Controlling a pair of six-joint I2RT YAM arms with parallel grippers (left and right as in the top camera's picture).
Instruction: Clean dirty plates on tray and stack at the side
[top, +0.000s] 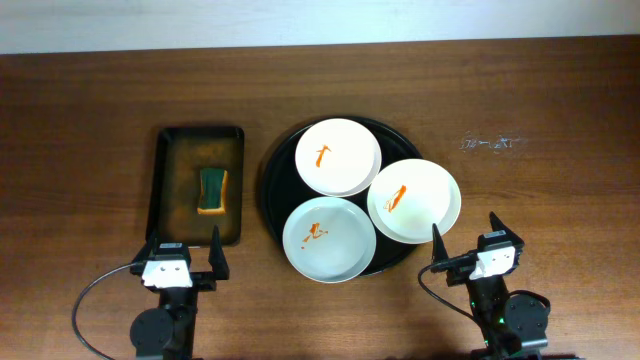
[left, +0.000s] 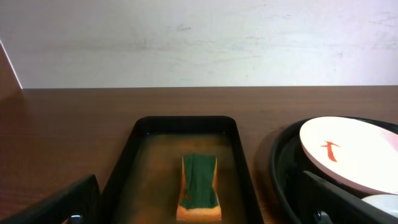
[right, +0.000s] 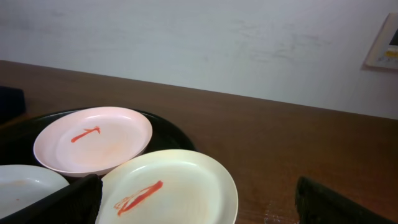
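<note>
Three white plates with orange-red smears lie on a round black tray (top: 272, 170): one at the back (top: 337, 156), one at the right (top: 414, 198), one at the front (top: 328, 238). A green and yellow sponge (top: 212, 191) lies in a rectangular black tray (top: 160, 180) to the left; it also shows in the left wrist view (left: 199, 186). My left gripper (top: 186, 251) is open and empty, just in front of the sponge tray. My right gripper (top: 467, 234) is open and empty, at the front right of the right plate (right: 168, 186).
The rectangular tray (left: 242, 162) has a brownish bottom. A faint white smudge (top: 490, 143) marks the wooden table at the back right. Bare table lies to the right of the round tray (right: 180, 134) and at the far left.
</note>
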